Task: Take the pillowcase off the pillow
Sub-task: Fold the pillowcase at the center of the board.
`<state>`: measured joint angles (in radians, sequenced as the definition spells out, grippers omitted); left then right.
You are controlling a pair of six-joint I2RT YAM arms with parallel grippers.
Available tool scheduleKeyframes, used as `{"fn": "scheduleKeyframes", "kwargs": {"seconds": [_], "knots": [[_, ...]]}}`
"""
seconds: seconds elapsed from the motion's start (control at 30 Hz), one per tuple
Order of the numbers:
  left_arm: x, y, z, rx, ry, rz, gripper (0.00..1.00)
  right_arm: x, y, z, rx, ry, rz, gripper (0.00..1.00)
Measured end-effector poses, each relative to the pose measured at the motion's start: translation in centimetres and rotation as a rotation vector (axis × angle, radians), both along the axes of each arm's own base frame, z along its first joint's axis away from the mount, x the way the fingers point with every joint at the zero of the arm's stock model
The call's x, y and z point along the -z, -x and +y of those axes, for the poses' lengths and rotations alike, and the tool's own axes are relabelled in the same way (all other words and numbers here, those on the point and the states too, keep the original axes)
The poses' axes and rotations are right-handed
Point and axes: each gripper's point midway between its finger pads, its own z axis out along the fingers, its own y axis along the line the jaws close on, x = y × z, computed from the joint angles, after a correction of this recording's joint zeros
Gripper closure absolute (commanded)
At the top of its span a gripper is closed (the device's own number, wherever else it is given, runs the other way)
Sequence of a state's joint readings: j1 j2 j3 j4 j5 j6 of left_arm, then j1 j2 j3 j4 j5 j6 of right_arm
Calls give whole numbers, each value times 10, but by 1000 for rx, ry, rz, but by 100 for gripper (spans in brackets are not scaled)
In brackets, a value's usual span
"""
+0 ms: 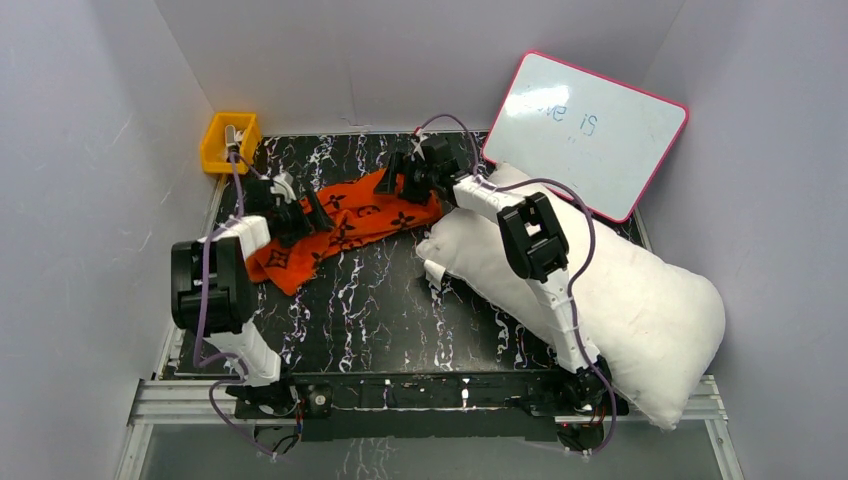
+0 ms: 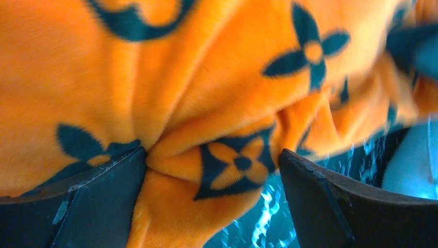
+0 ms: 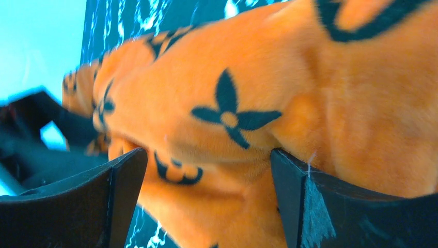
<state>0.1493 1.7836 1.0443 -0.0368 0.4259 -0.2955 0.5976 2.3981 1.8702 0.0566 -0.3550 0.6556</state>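
The orange pillowcase (image 1: 350, 225) with black motifs lies crumpled on the dark marbled table (image 1: 380, 310), off the pillow. The plump white pillow (image 1: 640, 300) rests bare at the right, under the right arm. My left gripper (image 1: 300, 210) is over the pillowcase's left end, open; in the left wrist view a bunched fold of the pillowcase (image 2: 217, 77) sits between the spread fingers of the left gripper (image 2: 213, 155). My right gripper (image 1: 400, 175) is over the pillowcase's right end, also open, and the pillowcase (image 3: 248, 88) fills the gap of the right gripper (image 3: 207, 153).
A pink-framed whiteboard (image 1: 585, 130) leans against the back right wall, touching the pillow's far end. A yellow bin (image 1: 230, 140) stands at the back left corner. Grey walls close in on three sides.
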Motion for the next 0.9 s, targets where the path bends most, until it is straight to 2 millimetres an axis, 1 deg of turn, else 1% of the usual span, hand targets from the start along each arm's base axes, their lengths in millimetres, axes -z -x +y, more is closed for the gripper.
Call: {"fn": "scheduleKeyframes", "kwargs": {"seconds": [0.07, 0.13, 0.17, 0.23, 0.27, 0.33, 0.4, 0.47, 0.57, 0.6, 0.67, 0.7, 0.77, 0.8, 0.83, 0.87, 0.9], "knots": [[2, 23, -31, 39, 5, 12, 2, 6, -18, -7, 16, 2, 12, 3], [1, 54, -75, 109, 29, 22, 2, 10, -35, -12, 25, -2, 13, 3], [1, 72, -98, 149, 49, 32, 2, 8, -44, -12, 25, -9, 7, 2], [0, 105, -137, 211, 103, 49, 2, 5, -60, -13, 28, -25, -12, 2], [-2, 120, -151, 230, 136, 59, 2, 3, -67, -12, 28, -35, -24, 2], [-4, 140, -168, 222, 190, 72, 2, 2, -74, -8, 16, -57, -40, 1], [-9, 151, -173, 183, 233, 77, 2, 2, -77, -2, -2, -78, -49, 1], [-17, 158, -175, 133, 268, 80, 2, -1, -80, 6, -21, -100, -68, 1], [-30, 156, -173, 73, 289, 79, 2, -7, -78, 14, -53, -130, -96, 1], [-36, 154, -172, 61, 284, 82, 2, -12, -78, 16, -62, -143, -113, 1], [-54, 142, -174, 60, 271, 76, 2, -17, -76, 16, -75, -154, -132, 1], [-69, 130, -176, 69, 262, 55, 2, -19, -73, 14, -80, -149, -138, 1], [-109, 99, -181, 95, 254, -25, 2, -32, -70, 10, -86, -139, -156, 1], [-129, 83, -179, 103, 251, -76, 2, -43, -68, 6, -84, -131, -178, 2], [-147, 69, -173, 102, 251, -125, 2, -57, -64, 1, -79, -119, -190, 3], [-158, 59, -165, 95, 249, -157, 2, -72, -59, -4, -75, -111, -203, 3], [-167, 51, -152, 78, 248, -185, 2, -93, -50, -13, -60, -99, -221, 3]]}}
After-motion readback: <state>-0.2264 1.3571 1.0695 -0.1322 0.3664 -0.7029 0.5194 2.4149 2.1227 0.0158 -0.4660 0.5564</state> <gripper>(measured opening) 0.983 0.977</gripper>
